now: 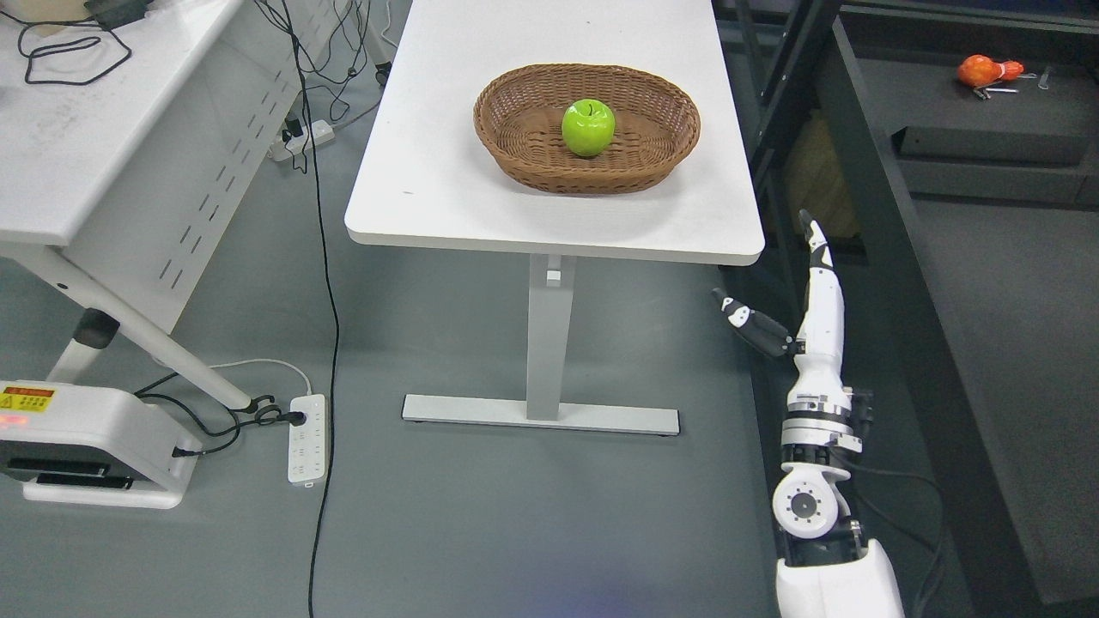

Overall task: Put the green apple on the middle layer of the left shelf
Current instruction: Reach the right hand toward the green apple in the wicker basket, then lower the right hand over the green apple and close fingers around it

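Green apple [588, 127] sits upright in the brown wicker basket [515, 146] on the white table [446, 189]. Right hand [811, 318] hangs below the table edge, fingers [820, 275] extended, holding nothing.

Green apple [588, 127]: one, upper middle
Basket [524, 150]: one
White tables: two, one [481, 197] in the middle, one [77, 154] at upper left
Power strips: two, one [308, 439] at lower left, one [302, 140] further up
Robot hand [803, 300]: one, lower right
Orange thing [986, 70]: one, upper right

White table [429, 172] carries one brown wicker basket [665, 146], seated near the middle of its width; green apple [588, 127] inside the basket.
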Tool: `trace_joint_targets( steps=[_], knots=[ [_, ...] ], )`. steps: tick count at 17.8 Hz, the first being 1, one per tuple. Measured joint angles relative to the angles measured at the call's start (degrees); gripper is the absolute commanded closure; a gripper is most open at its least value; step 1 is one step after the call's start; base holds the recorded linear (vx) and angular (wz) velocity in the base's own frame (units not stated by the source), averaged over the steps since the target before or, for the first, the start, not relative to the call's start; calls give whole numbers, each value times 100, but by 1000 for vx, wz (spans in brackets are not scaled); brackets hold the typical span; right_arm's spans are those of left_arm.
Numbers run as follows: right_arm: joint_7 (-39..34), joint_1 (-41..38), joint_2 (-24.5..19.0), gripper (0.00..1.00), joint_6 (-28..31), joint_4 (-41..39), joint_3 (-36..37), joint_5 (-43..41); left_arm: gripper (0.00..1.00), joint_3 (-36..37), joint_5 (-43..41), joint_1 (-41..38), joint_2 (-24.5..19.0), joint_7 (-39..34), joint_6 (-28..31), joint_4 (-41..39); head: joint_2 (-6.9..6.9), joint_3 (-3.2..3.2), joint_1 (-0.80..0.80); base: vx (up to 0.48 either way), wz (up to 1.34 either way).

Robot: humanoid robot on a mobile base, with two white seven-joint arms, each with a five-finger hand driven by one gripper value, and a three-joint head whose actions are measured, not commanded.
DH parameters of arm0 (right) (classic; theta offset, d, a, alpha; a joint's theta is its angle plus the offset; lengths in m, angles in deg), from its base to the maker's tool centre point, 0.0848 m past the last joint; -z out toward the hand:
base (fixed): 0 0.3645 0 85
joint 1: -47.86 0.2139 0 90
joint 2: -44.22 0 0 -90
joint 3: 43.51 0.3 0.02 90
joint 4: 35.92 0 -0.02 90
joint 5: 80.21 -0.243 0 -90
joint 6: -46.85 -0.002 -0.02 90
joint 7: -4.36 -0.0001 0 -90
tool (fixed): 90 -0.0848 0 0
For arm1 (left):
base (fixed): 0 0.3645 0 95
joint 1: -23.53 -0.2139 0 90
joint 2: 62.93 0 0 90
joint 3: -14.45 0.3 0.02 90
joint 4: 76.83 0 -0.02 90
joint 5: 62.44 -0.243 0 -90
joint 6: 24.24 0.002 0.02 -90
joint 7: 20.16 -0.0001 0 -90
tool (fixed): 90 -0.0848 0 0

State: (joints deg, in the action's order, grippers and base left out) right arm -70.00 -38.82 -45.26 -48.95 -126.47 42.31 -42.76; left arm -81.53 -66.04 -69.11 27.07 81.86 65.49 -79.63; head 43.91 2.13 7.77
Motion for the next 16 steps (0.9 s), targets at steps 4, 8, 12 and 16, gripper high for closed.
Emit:
trace_joint_targets(
  steps=[4,8,12,16],
  knots=[
    [-504,69,87,0,-142,-122,-28,987,0,0,0,0,0,0,0,0,0,0,0,29,24],
    [-1343,151,155,0,-405,-238,-51,1512,0,0,0,0,0,1,0,0,0,0,0,95,98],
    [-1504,236,189,0,-410,-304,-61,1695,0,0,0,0,0,1,0,0,0,0,0,140,127],
    [-1545,437,195,0,-412,-354,-72,1775,0,0,0,0,0,1,0,0,0,0,0,167,156]
  ],
)
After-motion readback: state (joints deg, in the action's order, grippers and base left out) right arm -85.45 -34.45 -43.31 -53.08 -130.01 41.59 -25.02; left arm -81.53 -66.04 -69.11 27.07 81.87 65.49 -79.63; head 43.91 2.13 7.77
